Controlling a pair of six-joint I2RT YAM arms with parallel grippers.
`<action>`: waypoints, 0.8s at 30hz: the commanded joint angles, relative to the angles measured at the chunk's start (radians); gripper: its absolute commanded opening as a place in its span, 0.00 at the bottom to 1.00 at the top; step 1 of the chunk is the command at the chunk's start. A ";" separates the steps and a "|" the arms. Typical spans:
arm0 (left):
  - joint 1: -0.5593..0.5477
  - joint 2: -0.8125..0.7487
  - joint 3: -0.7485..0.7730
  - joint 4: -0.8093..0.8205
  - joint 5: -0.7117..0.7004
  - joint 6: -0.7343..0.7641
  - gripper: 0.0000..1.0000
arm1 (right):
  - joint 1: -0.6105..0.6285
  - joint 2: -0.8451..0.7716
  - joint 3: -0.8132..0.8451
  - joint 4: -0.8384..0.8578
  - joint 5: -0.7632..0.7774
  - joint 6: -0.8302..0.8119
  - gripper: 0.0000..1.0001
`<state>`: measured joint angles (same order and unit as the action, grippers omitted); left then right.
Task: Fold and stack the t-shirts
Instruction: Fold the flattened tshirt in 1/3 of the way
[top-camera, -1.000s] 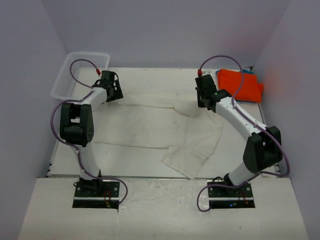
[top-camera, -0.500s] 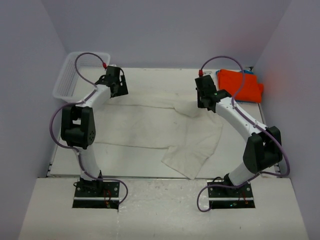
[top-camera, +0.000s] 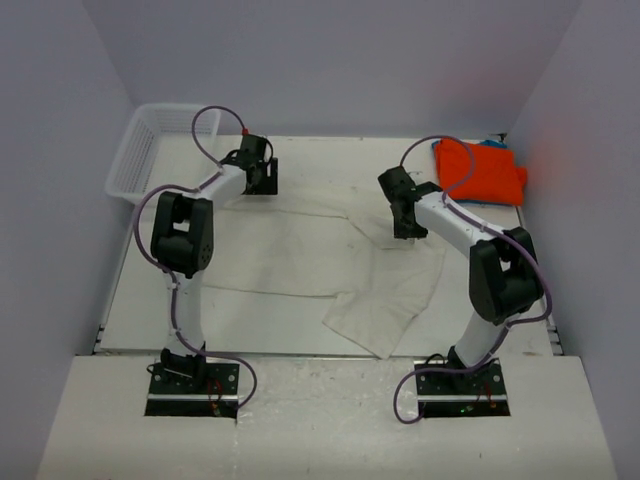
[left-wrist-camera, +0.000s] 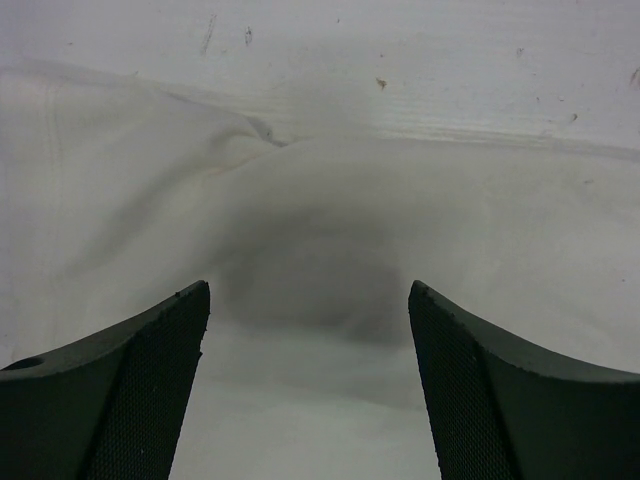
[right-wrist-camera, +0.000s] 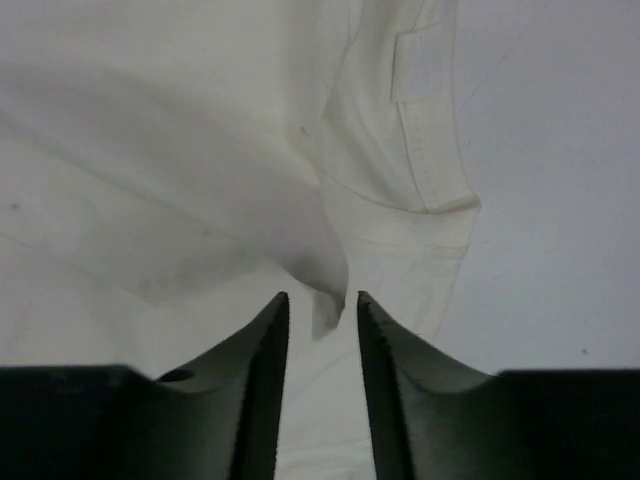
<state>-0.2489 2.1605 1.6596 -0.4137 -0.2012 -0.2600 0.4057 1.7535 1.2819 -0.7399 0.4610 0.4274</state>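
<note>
Across the mid tabletop (top-camera: 330, 160) the cream t-shirt (top-camera: 300, 255) lies spread, front corner rumpled. Left end effector (left-wrist-camera: 308, 295) hovers wide open over the far edge, holding nothing, likely lining up a grip. Right end effector (right-wrist-camera: 322, 298) is partly open, hovering over a tented fold, probably to lift that side for folding. Orange t-shirt (top-camera: 480, 170) sits at the far right corner, apparently the stack spot.
</note>
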 joint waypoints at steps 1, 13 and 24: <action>0.005 0.012 0.062 0.000 -0.006 0.042 0.81 | 0.005 -0.031 0.014 -0.012 0.051 0.053 0.40; -0.020 -0.062 0.066 0.033 0.075 0.059 0.82 | -0.111 0.107 0.419 -0.041 0.024 -0.082 0.95; -0.023 0.022 0.150 -0.005 0.089 0.088 0.82 | -0.234 0.345 0.602 -0.027 -0.137 -0.170 0.61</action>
<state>-0.2695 2.1731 1.7725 -0.4191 -0.1314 -0.2008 0.1886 2.0846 1.8194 -0.7532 0.3885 0.2928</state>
